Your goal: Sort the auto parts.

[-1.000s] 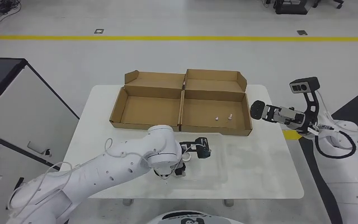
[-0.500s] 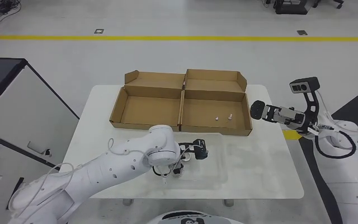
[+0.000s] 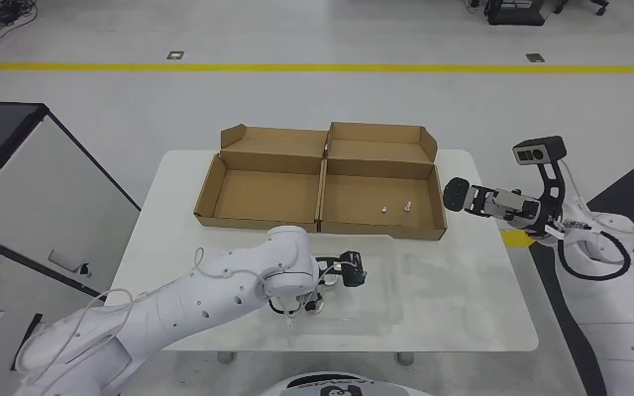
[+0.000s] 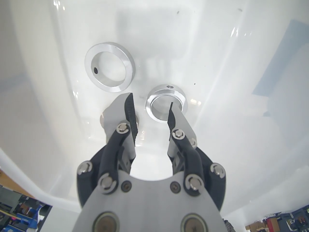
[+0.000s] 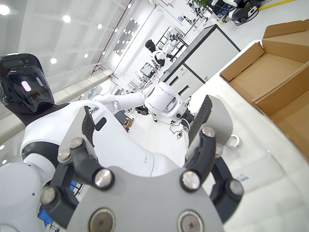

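Since 1 s ago L end effector (image 3: 349,272) has mainly moved down; it's now low over the white tray (image 4: 36,121). Fingers spread, holding nothing. Smaller shaft collar (image 4: 166,102) lies flat on the tray floor right at my tips, bore up. One finger (image 4: 181,121) looks to be over the bore, the other (image 4: 129,112) outside the rim. So jaws straddle the collar wall facing the larger shaft collar (image 4: 109,67), which sits just beside, apart afaict. My read: short drop + close should pinch that wall. R end effector (image 5: 146,107), also open & empty, hangs well apart by the right cardboard box (image 3: 357,198) w/ small bolts (image 3: 406,206) inside. L arm is far nearer.
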Controlling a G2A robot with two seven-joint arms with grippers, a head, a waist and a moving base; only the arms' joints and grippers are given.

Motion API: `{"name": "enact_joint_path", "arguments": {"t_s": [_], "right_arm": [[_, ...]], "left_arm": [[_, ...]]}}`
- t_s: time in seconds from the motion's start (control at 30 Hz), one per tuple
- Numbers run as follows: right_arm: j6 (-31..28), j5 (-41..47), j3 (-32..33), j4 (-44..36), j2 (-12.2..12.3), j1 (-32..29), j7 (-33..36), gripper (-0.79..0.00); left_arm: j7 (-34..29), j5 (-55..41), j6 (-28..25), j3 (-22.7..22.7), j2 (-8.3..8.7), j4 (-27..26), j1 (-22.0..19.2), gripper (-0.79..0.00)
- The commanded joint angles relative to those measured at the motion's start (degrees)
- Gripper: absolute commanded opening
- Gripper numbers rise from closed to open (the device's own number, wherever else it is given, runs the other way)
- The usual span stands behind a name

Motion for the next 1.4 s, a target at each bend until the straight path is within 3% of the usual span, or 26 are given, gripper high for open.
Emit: {"name": "enact_joint_path", "arguments": {"t_s": [0.0,0.3,0.83,1.37], "right_arm": [[0.0,0.0,0.0,0.0,0.0,0.0,0.0,0.0],[0.0,0.0,0.0,0.0,0.0,0.0,0.0,0.0],[0.0,0.0,0.0,0.0,0.0,0.0,0.0,0.0],[0.0,0.0,0.0,0.0,0.0,0.0,0.0,0.0]], "left_arm": [[0.0,0.2,0.0,0.2,-0.09,0.2,0.0,-0.477],[0.3,1.3,0.3,0.7,-0.62,0.8,0.0,-0.539],[1.7,0.7,0.6,1.7,-2.31,1.8,-0.3,-0.533],[0.4,1.1,-0.4,2.5,-2.85,2.3,0.0,-0.533]]}}
